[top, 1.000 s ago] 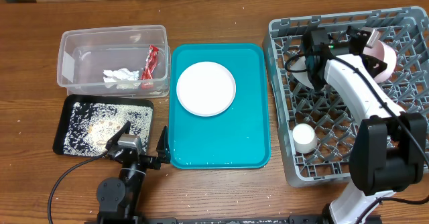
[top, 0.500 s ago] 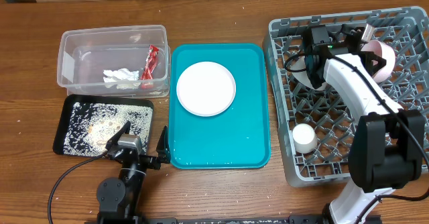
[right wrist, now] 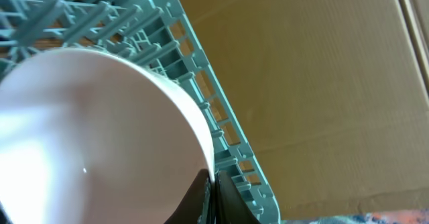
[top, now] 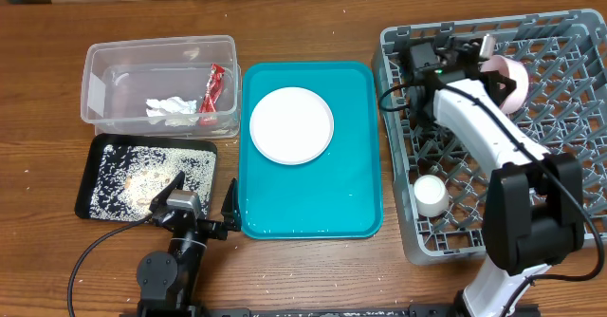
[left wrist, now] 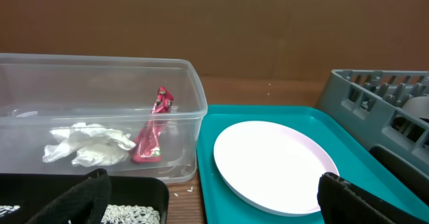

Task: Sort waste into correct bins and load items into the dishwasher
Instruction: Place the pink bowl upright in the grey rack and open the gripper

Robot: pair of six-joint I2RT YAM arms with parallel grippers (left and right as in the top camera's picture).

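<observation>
My right gripper [top: 484,59] is over the back of the grey dish rack [top: 446,251], shut on the rim of the smaller pink dish [top: 510,82], which is tilted on edge. In the right wrist view the jaws [right wrist: 213,184] pinch the dish's edge [right wrist: 100,130] beside the rack wall [right wrist: 221,117]. A small white cup [top: 432,194] stands in the rack. The large pale plate [top: 291,124] lies on the teal tray [top: 313,213]. My left gripper [top: 199,208] is open and empty at the table's front, with the plate [left wrist: 275,163] ahead. Chopsticks are out of view.
The clear tub [top: 95,89] holds the red wrapper [top: 211,87] and white tissue [top: 171,106]. The black tray [top: 95,160] in front of it holds crumbs [top: 142,175]. The tub [left wrist: 194,117] and the rack [left wrist: 375,103] flank the teal tray in the left wrist view.
My right gripper has moved left across the back of the rack with the pink dish in it. The left arm has not moved.
</observation>
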